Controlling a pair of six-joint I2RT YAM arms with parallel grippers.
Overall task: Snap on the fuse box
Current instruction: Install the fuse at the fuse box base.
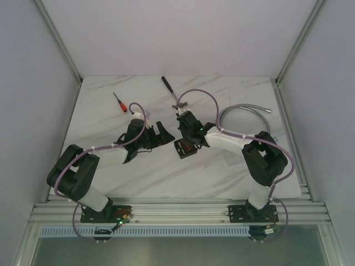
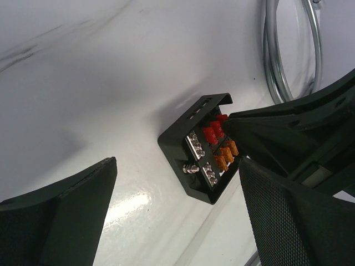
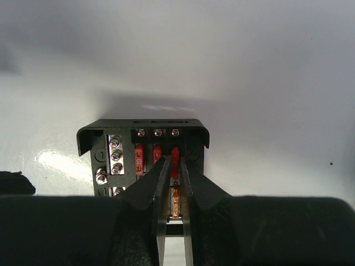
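Observation:
The fuse box [image 1: 186, 148] is a small black open box lying on the white marble table, with red and orange fuses and silver screws inside. It also shows in the left wrist view [image 2: 195, 148] and the right wrist view [image 3: 111, 139]. My right gripper [image 1: 187, 142] reaches down into it; its jaws [image 3: 174, 162] are nearly closed, with the tips on either side of the rightmost red fuse [image 3: 175, 155]. My left gripper [image 1: 156, 138] is wide open and empty just left of the box, which lies beyond its fingers [image 2: 66, 210]. No lid can be made out.
A red-handled screwdriver [image 1: 120, 103] and a black-handled tool [image 1: 169, 86] lie at the back of the table. A grey flexible metal hose [image 1: 244, 111] curves at the right, also in the left wrist view [image 2: 288, 55]. White walls enclose the table.

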